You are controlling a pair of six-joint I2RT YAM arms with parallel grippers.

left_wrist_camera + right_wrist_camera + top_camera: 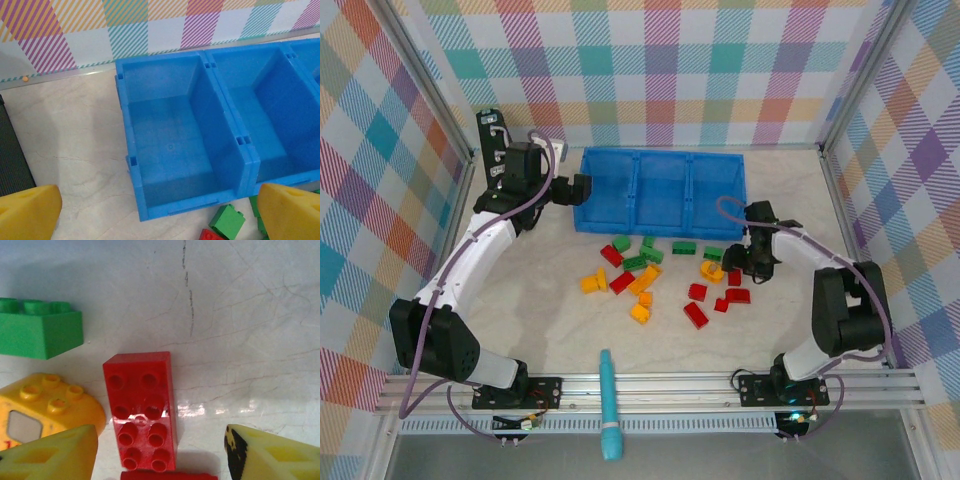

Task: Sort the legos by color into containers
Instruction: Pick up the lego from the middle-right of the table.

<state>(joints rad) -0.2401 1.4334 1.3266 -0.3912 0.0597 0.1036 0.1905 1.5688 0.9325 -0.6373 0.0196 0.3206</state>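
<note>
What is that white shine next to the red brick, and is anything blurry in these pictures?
Right wrist view: light glares off the table beside the sharp red brick; the right gripper's fingertips at the bottom look soft. Left wrist view: blue tray crisp, left gripper's fingertips blurred. Top view: even light, faint shadows.

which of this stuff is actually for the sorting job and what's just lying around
For the job:
red legos
green legos
yellow-orange legos
blue tray of three compartments

Just lying about:
teal pen-like stick at the near edge
</note>
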